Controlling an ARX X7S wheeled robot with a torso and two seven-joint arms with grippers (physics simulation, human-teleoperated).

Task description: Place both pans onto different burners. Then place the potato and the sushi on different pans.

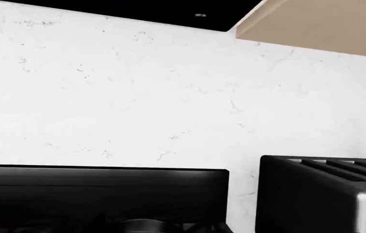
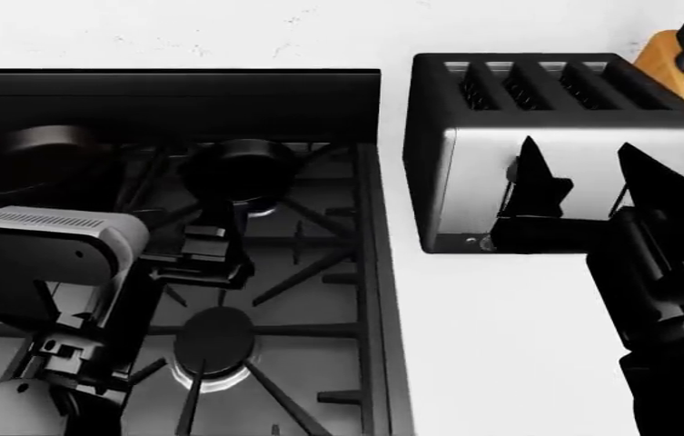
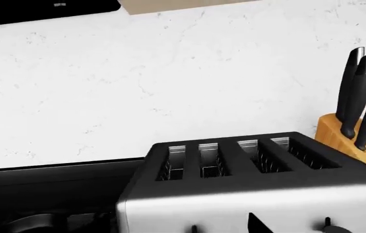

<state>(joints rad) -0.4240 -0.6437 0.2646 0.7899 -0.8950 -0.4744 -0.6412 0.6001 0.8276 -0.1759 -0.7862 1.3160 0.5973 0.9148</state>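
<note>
On the stove's rear burners, both pans [image 2: 242,168] are already seated. Your left gripper [image 2: 203,250] and right gripper [image 2: 584,195] carry nothing, jaws spread; potato and sushi are out of view and remain unplaced.

Left gripper [image 2: 203,257] low, right gripper [image 2: 584,182] with jaws spread

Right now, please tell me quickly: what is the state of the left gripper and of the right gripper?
Left gripper: over the stove grate near the smaller pan; open or shut cannot be told.
Right gripper: open, fingers spread before the toaster, holding nothing.
</note>
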